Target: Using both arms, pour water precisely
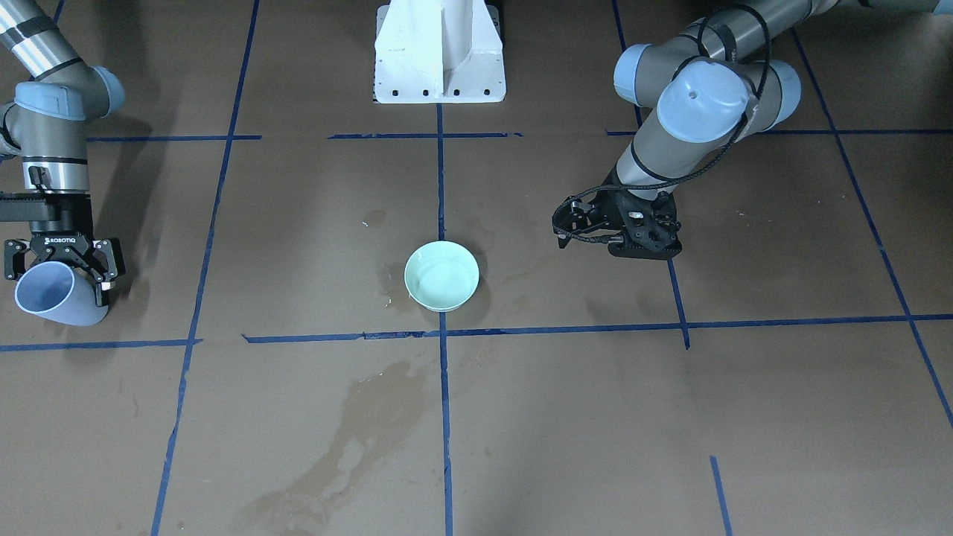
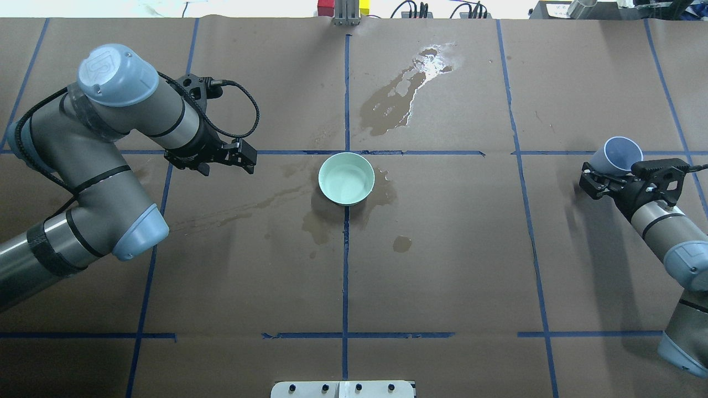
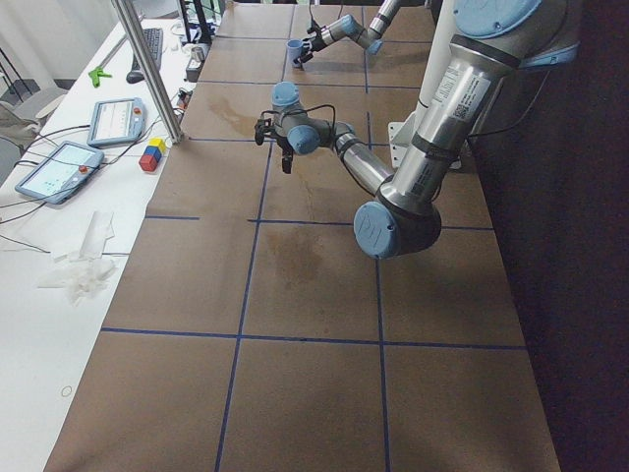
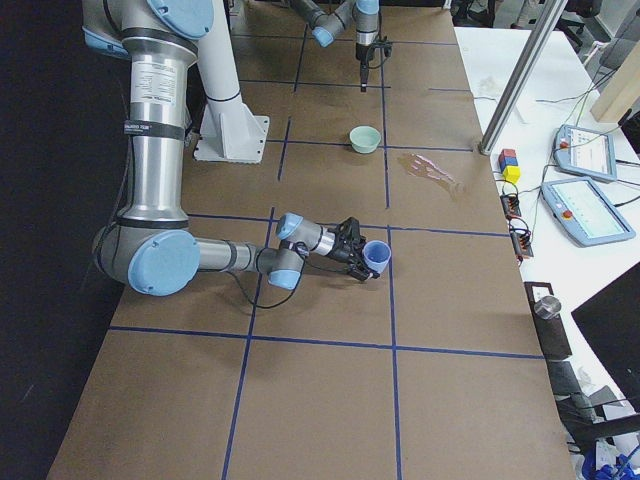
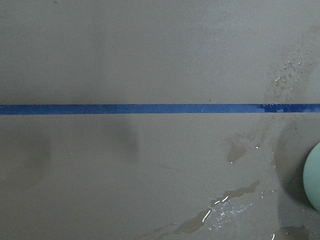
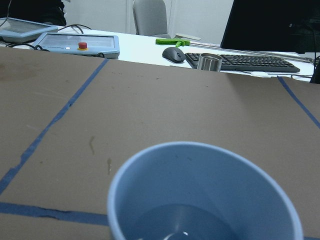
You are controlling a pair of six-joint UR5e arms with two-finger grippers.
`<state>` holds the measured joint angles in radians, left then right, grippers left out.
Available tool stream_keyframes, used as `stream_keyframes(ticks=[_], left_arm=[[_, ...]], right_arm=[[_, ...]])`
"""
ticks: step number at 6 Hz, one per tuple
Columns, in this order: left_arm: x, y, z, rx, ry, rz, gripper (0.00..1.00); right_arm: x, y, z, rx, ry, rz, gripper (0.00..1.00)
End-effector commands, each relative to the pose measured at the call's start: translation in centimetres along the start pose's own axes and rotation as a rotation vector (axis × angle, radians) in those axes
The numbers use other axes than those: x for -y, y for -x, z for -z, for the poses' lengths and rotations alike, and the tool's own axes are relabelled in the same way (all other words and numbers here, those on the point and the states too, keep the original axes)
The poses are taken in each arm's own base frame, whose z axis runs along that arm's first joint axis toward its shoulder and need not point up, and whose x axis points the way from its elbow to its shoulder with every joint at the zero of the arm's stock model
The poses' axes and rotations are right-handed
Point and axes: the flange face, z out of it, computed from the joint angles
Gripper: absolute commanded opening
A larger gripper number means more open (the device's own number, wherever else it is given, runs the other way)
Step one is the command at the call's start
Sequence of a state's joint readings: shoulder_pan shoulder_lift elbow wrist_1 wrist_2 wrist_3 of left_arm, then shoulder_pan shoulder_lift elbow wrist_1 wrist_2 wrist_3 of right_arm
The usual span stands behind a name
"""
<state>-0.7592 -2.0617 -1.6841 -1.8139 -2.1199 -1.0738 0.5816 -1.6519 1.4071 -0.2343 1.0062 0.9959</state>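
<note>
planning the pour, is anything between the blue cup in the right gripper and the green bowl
Nothing visible does. Between the blue cup in the right gripper and the green bowl lies only brown table paper with blue tape lines. The left gripper is on the bowl's other side, off that path.

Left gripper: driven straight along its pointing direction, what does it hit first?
Probably the brown table paper: the left gripper points down, beside the green bowl, not over it. Height unclear.

Pale blue cup (image 1: 46, 298) in the black right hand (image 1: 63, 259). Well apart from that hand, a mint-green bowl (image 1: 441, 275). Brown tabletop (image 1: 782, 409), gridded with blue tape lines (image 1: 744, 324), blotched darker brown.
</note>
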Motion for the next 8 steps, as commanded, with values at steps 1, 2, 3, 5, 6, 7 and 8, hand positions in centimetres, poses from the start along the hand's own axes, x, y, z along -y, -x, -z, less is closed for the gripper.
stream_keyframes(ticks=[1,2,3,5,6,7,8], left_arm=[[0.0,0.0,0.0,0.0,0.0,0.0,1.0],[0.0,0.0,0.0,0.0,0.0,0.0,1.0],[0.0,0.0,0.0,0.0,0.0,0.002,1.0],[-0.1,-0.2,0.1,-0.002,0.0,0.001,1.0],[0.0,-0.3,0.1,-0.003,0.0,0.002,1.0],[0.0,-0.4,0.1,-0.004,-0.001,0.001,1.0],[0.0,-0.4,0.1,-0.004,-0.001,0.001,1.0]], right_arm=[[0.2,0.3,-0.1,0.004,-0.004,-0.002,0.2],[0.9,0.6,0.3,0.026,-0.019,-0.019,0.18],[2.7,1.4,0.8,0.045,-0.047,0.056,0.08],[7.2,4.3,2.7,0.094,-0.115,0.237,0.06],[8.8,6.0,3.3,0.103,-0.132,0.329,0.07],[10.8,10.1,2.0,0.11,-0.142,0.322,0.07],[12.3,13.5,1.2,0.102,-0.132,0.33,0.06]])
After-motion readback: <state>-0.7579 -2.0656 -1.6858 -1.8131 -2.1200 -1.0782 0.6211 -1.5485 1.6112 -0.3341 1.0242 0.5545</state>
